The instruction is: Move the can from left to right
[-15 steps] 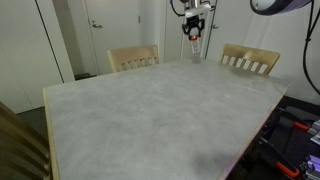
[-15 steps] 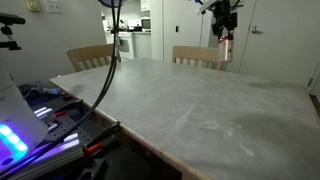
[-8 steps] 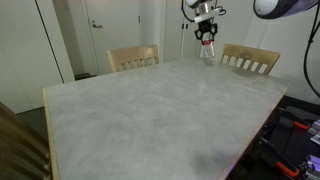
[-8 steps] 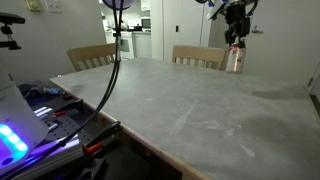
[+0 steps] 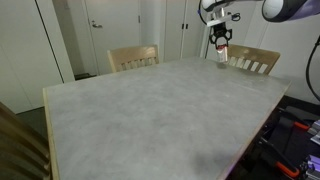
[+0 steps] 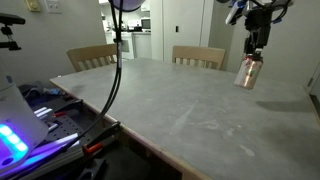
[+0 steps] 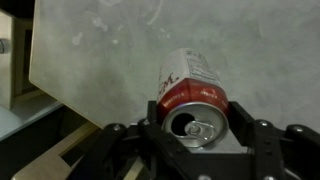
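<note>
A pale marbled table fills the lower frame in both exterior views, with two wooden chairs and white doors behind it. At upper right, the gripper clamps the tilted can by its top, near the table's far edge.

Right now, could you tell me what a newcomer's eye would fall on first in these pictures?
The can, red on top and silver below, hangs tilted in the hand over the far side of the table. The wrist view shows its metal top between the fingers. Two wooden chairs stand behind the big pale table.
</note>
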`<state>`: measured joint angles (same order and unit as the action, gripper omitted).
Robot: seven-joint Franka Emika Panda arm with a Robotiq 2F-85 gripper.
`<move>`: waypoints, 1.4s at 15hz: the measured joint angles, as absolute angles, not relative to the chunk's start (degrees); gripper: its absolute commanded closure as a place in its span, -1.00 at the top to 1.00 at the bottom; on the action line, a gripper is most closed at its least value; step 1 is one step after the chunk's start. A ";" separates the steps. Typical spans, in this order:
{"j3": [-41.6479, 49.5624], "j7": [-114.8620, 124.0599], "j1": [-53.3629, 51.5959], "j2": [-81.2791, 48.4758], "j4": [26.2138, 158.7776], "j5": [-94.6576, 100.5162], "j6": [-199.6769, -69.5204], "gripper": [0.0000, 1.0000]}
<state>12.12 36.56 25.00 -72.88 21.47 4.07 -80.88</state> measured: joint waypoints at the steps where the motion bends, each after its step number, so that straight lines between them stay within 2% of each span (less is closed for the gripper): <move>1: 11.83 37.32 26.30 -73.16 21.47 3.12 -80.99 -0.11; 8: 10.19 43.10 31.57 -74.68 21.37 -0.20 -86.72 -0.11; 21: 11.62 76.51 28.31 -77.54 21.35 1.00 -93.89 -0.11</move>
